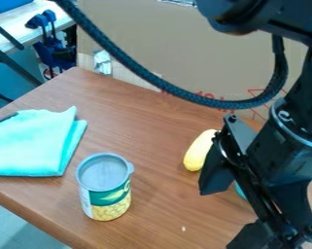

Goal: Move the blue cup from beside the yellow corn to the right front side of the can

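Observation:
The black gripper (pixel 231 208) hangs over the right part of the table, its fingers spread wide apart. Just left of its upper finger lies a yellow oblong object (pixel 198 151), partly covered by that finger. A small bit of a teal object (pixel 240 190) shows beside the gripper; the rest is hidden behind it, and I cannot tell whether they touch. An open can (pixel 105 187) with a green and yellow label stands upright at the front left. Farther left lies a folded turquoise cloth (pixel 31 143), with a dark thin item (pixel 4 119) on its upper edge.
The brown wooden table (pixel 148 194) has its front edge at the lower left. A cardboard panel (pixel 145 29) stands along the back. A thick black cable (pixel 129 61) loops from the arm across the top. Blue-handled tools (pixel 51 46) are at the upper left, beyond the table.

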You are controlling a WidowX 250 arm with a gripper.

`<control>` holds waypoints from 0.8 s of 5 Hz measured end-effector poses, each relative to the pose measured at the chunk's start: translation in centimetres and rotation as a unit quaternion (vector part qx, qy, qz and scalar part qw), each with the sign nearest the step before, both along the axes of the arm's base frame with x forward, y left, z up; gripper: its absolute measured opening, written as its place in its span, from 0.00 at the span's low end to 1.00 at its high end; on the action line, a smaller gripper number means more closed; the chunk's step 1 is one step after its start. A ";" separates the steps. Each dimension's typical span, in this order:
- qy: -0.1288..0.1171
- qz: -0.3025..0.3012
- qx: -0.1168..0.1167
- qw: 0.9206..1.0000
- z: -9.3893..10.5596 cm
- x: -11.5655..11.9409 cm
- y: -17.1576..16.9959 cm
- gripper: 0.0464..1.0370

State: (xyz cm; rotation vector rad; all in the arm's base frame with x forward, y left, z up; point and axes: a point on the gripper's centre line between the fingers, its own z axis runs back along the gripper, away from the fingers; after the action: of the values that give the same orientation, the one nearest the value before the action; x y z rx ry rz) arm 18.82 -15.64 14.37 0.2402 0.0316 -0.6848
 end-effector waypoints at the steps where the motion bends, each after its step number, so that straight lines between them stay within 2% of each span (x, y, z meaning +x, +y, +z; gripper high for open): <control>1: 0.007 0.000 0.006 1.000 -0.5 -0.1 0.1 0.96; 2: -0.028 -0.011 -0.029 0.999 -0.4 1.8 0.8 0.96; 3: -0.069 -0.028 -0.066 0.995 0.0 4.0 1.9 0.96; 4: -0.090 -0.020 -0.109 0.990 0.0 5.9 2.7 0.96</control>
State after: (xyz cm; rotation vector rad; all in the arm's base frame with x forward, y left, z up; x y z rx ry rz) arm 24.73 -12.89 14.34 0.0923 -0.2208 -0.6991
